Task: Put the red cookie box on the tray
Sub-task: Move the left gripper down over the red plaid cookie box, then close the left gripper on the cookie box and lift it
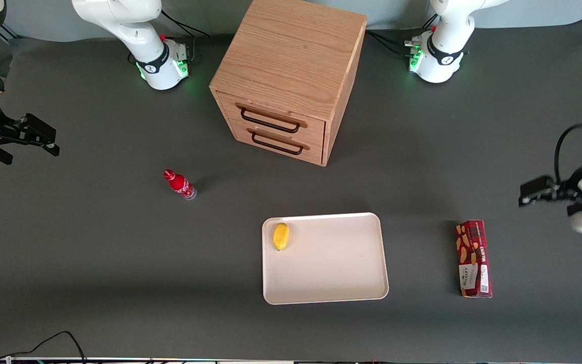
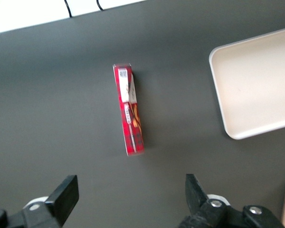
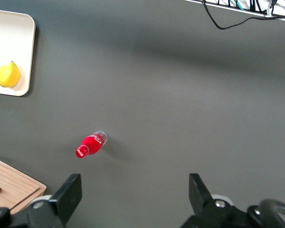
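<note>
Box (image 1: 474, 258) lies flat on tabletop (image 1: 119, 263) toward the working arm's end, apart from tray (image 1: 331, 283), its long axis running toward the front camera; tool (image 2: 128, 197) hovers above, released with fingers spread wide, box nearer the front camera than tool, gap straddling its narrow width.
</note>
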Action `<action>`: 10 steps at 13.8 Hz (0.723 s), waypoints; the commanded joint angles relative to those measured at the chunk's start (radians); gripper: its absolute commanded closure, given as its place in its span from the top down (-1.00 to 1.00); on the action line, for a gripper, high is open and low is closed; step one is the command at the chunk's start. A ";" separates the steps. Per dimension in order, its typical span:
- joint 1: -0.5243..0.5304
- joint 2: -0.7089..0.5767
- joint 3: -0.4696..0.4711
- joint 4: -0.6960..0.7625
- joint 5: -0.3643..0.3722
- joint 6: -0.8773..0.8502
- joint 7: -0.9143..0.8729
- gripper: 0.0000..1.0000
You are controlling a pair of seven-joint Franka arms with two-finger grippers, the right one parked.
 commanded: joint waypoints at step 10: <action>-0.029 0.435 0.007 0.009 0.329 0.457 -0.183 1.00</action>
